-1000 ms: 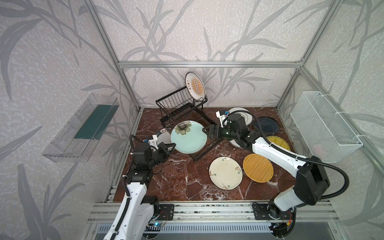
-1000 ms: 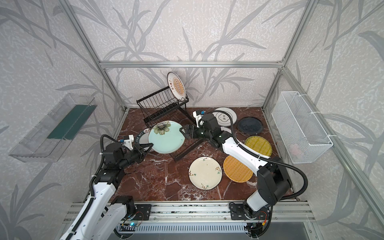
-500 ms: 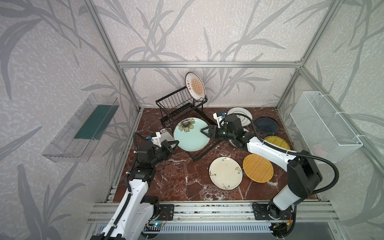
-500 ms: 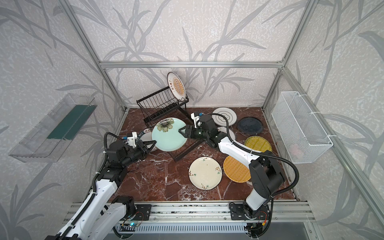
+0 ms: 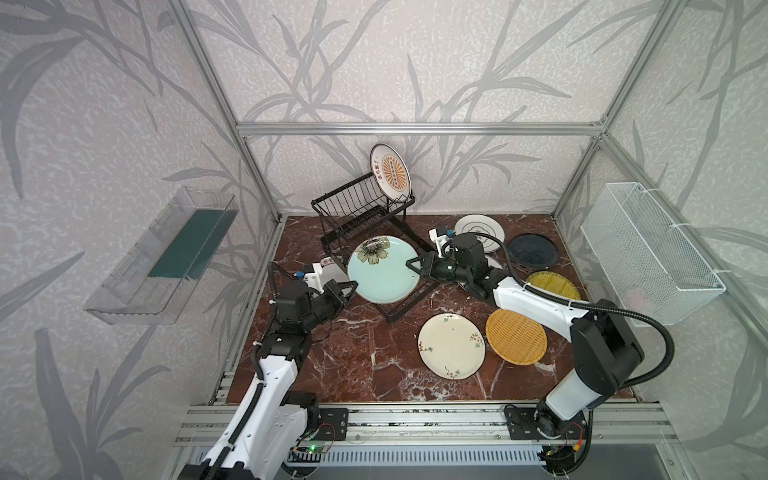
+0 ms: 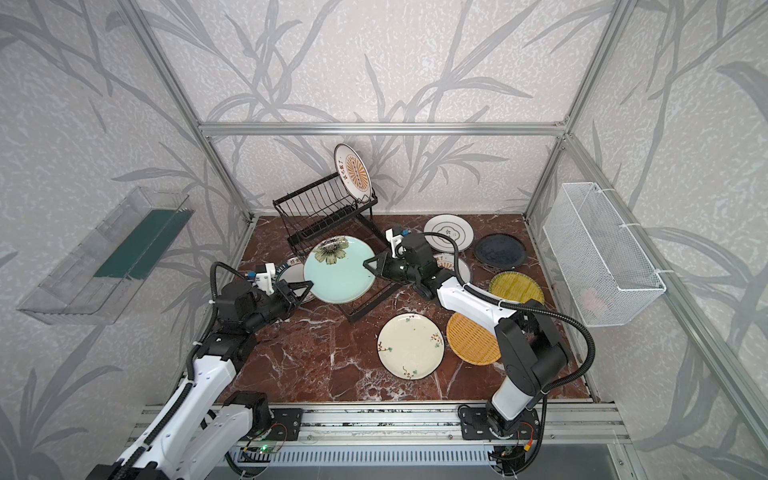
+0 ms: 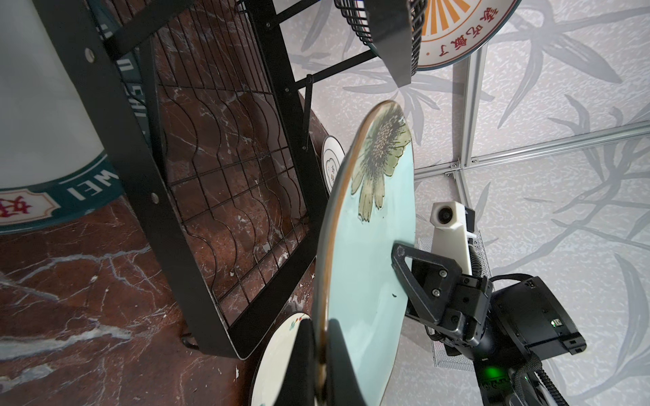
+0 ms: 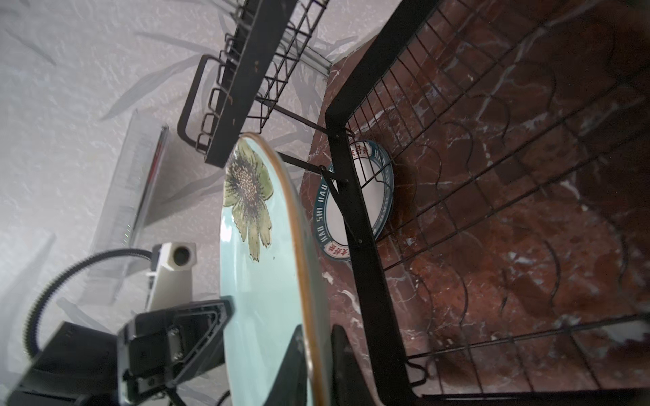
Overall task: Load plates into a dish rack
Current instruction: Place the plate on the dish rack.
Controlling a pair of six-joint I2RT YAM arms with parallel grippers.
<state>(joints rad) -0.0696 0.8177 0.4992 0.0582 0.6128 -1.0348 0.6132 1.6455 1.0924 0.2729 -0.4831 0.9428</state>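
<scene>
Plates up front: on the near side of the dish rack (image 5: 353, 216), a cream floral plate (image 5: 451, 346) and a yellow woven disc (image 5: 515, 336) lie flat on the marble, not yet loaded. Moving in, and here's the action, right above the rack's lower grid tray: the pale green plate (image 5: 382, 270) hangs tilted, and both arms have it! The left gripper (image 5: 352, 286) is pinched tight on one edge of its rim, and the right gripper (image 5: 412, 264) is clamped on the opposite edge. Both wrist views show fingers straddling the rim. Why two hands? We'd guess a handover, or a shared grip to tip it upright for a slot. At the rack's far end, in the raised basket, the sunburst plate (image 5: 390, 170) stands on edge, propped by the wires. That's one home, we reckon.
</scene>
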